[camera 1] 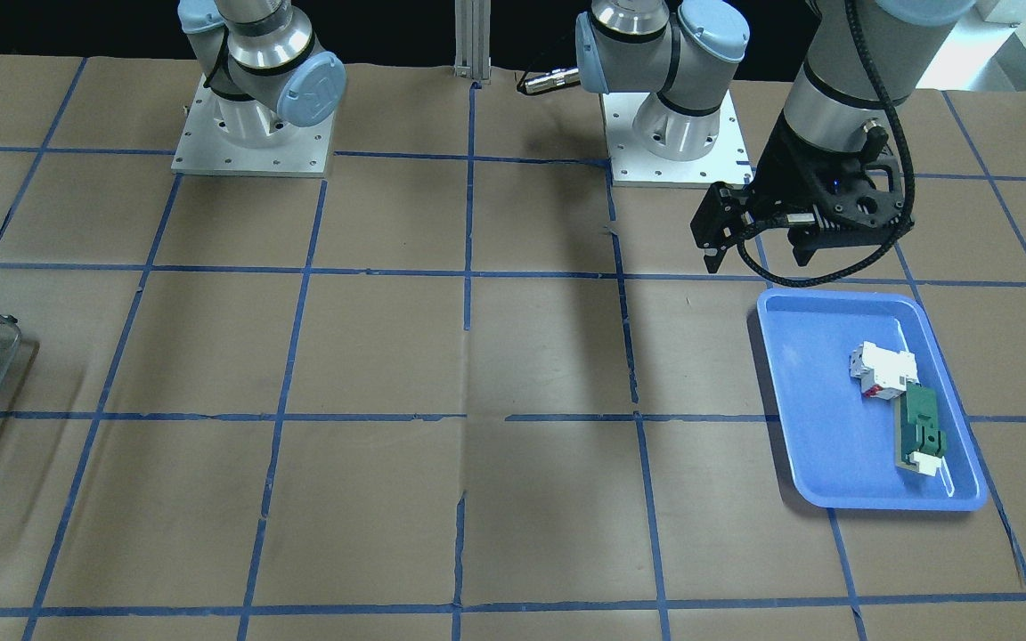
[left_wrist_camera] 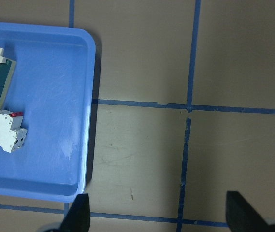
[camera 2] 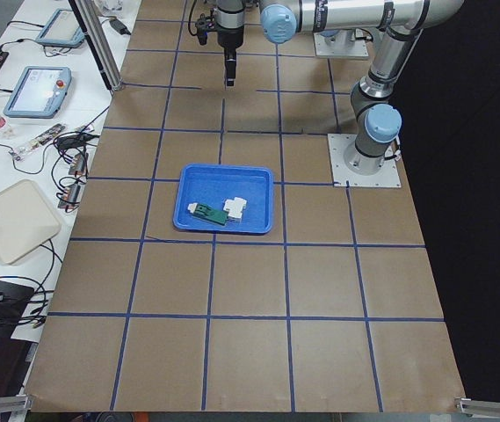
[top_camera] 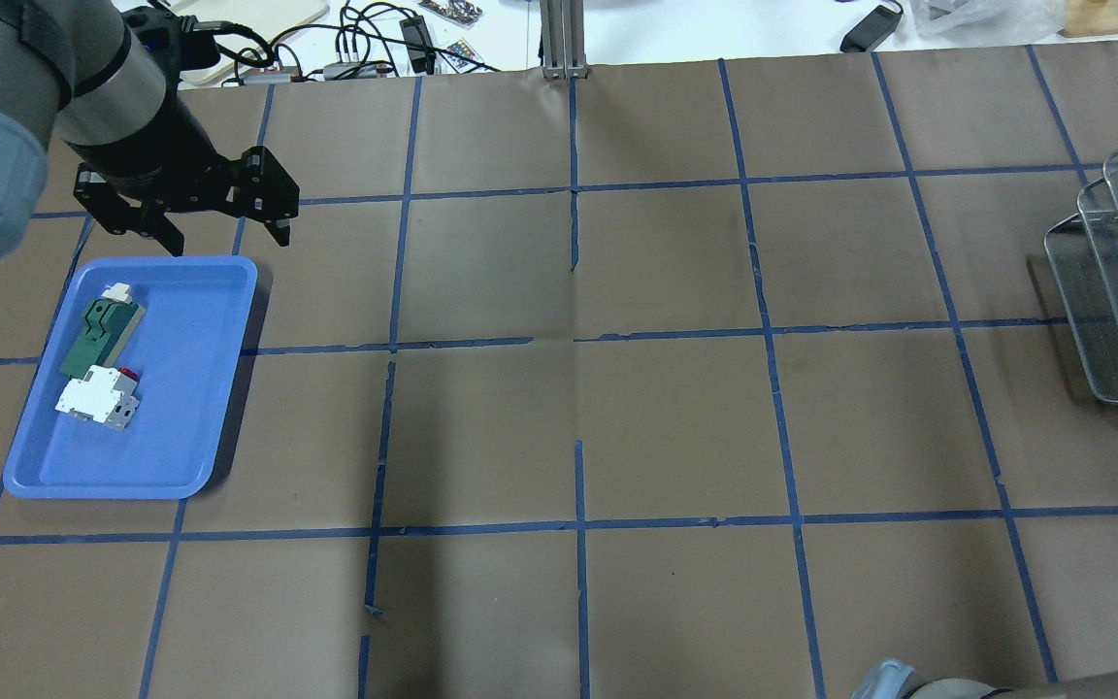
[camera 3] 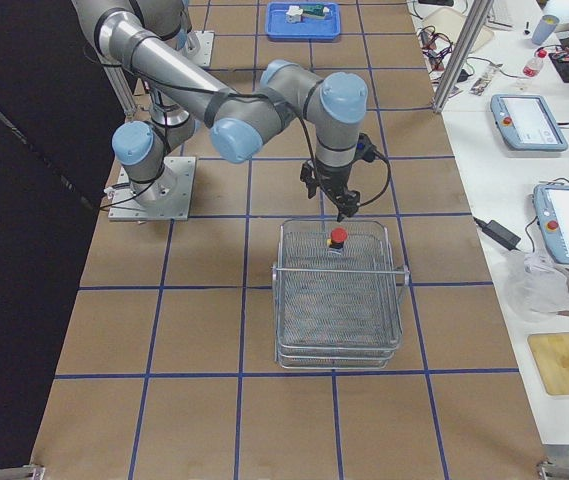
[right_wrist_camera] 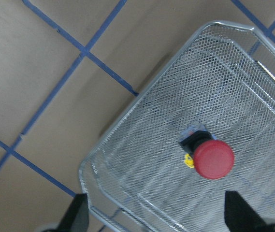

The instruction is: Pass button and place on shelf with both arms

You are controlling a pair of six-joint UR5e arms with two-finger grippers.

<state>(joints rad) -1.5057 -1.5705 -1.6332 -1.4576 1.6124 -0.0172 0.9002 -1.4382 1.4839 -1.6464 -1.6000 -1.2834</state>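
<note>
**Button lying in the shelf**

The button is sitting on the mesh of the shelf's top tier, close to 1 end. Its red cap is tipping up toward the right wrist camera, with the dark body tucked behind it. In the right side view the same button is showing as a red dot at the far end of the shelf.

The right pincer is hanging above that end of the shelf. Its 2 fingers are spreading wide and gripping nothing, and it is not touching the button.

The left pincer is hovering well away, at the opposite end of the counter. It is sitting just beyond the far rim of the blue tray. It is also gaping wide and carrying nothing, as the left wrist view shows: both fingertips are framing bare counter beside the tray.

2 parts are lying in the tray, touching each other: a white block and a green part.

In the overhead view the shelf is standing at the counter's right edge — partly cut off by the frame.
</note>
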